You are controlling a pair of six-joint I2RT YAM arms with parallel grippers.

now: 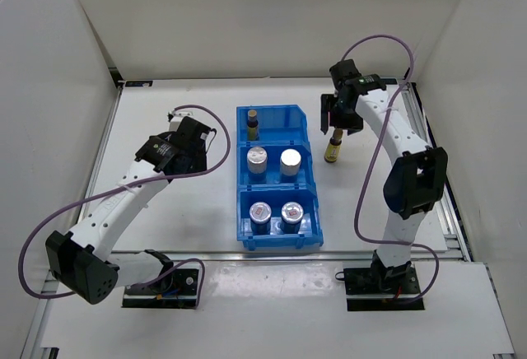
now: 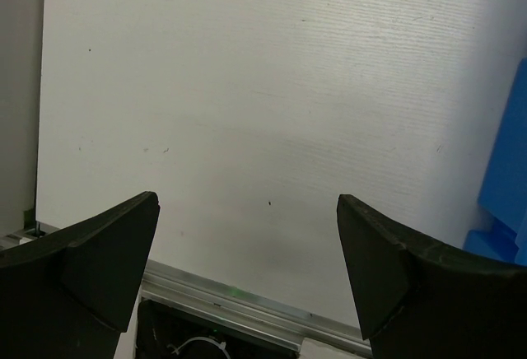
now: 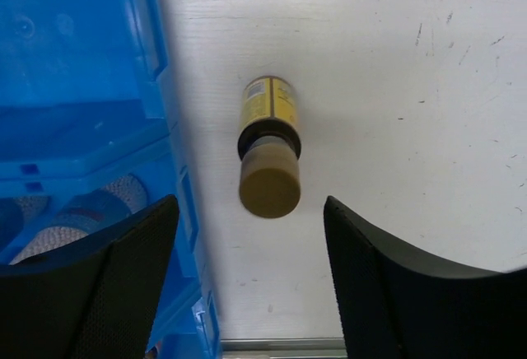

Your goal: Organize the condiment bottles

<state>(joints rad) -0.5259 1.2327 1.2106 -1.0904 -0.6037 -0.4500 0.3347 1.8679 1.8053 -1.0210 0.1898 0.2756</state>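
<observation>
White table [image 1: 198,219], brown bottle [image 3: 268,149] below right hand [image 1: 338,128]

Glossy plastic, matt bench [image 3: 395,87]
Below the right claw [image 3: 249,211]: bottle [image 3: 269,120], glossy yellow label, dull gold cap; beside the claw, shiny blue plastic bin [image 3: 82,128].

We note bright, even light from above; the white table [image 1: 206,211] left of the blue bin [image 1: 280,242] looks nearly washed out. Shadows are soft and short, hugging the bin's walls. Right of the bin, the dark-brown bottle [image 3: 269,141] is sharp, its gold cap slightly blurred.
</observation>
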